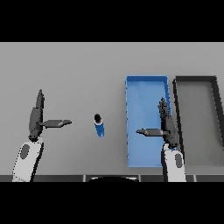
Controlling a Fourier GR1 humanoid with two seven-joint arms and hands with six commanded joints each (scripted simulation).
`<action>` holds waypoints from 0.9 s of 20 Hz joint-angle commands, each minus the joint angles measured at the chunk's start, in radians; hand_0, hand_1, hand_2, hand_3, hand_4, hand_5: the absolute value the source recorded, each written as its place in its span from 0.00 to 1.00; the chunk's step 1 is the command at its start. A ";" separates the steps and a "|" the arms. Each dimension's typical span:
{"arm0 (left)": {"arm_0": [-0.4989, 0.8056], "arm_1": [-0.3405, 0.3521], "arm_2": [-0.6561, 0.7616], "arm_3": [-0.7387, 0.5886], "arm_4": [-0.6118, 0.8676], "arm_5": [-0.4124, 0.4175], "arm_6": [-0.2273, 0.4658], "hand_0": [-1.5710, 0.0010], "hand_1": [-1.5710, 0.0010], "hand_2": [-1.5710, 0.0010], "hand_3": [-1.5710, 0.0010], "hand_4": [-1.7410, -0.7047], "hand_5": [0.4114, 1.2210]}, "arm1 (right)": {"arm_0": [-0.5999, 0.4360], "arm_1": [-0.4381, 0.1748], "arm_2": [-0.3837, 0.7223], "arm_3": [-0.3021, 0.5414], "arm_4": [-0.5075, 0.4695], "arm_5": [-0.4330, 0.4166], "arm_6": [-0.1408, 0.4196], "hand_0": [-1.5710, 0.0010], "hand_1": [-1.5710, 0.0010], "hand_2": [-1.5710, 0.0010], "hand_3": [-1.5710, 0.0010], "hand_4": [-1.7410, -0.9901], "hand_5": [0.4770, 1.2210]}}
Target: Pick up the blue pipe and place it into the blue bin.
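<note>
Two hands come in from the lower edge of our view, and we take them first as the nearest things. Our left hand (36, 117) shows at the left side above the grey bench (78, 74), its fingers straight and pointing away from us, its thumb stretched out sideways toward the middle; it is spread and holds nothing. Our right hand (167, 124) shows at the right side, and it lies over the right-hand part of the blue bin (144, 85), close to that bin's right wall; its fingers are likewise straight and pointing away, its thumb reaching sideways to the left across the bin's floor, so this hand too is spread and empty. Between the two hands, a little closer to the bin than to our left hand, stands the blue pipe (99, 127) on the bare bench. We see it from above as a short blue body with a dark end at its far side; we cannot tell whether it stands fully upright or leans. It touches neither hand and lies outside the bin, just to the left of the bin's left wall, with a strip of bench between them. The blue bin runs as a long rectangle away from us. Beside it on the right, close along its right wall, lies a dark bin (194, 79) with a grey floor, reaching just as far back.
</note>
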 commanded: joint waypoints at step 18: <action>0.019 0.229 -0.094 -0.031 0.061 -0.468 -0.138 1.00 1.00 1.00 1.00 0.62 0.21 | 0.069 -0.108 0.119 -0.104 0.184 0.035 -0.037 1.00 1.00 1.00 1.00 0.74 0.17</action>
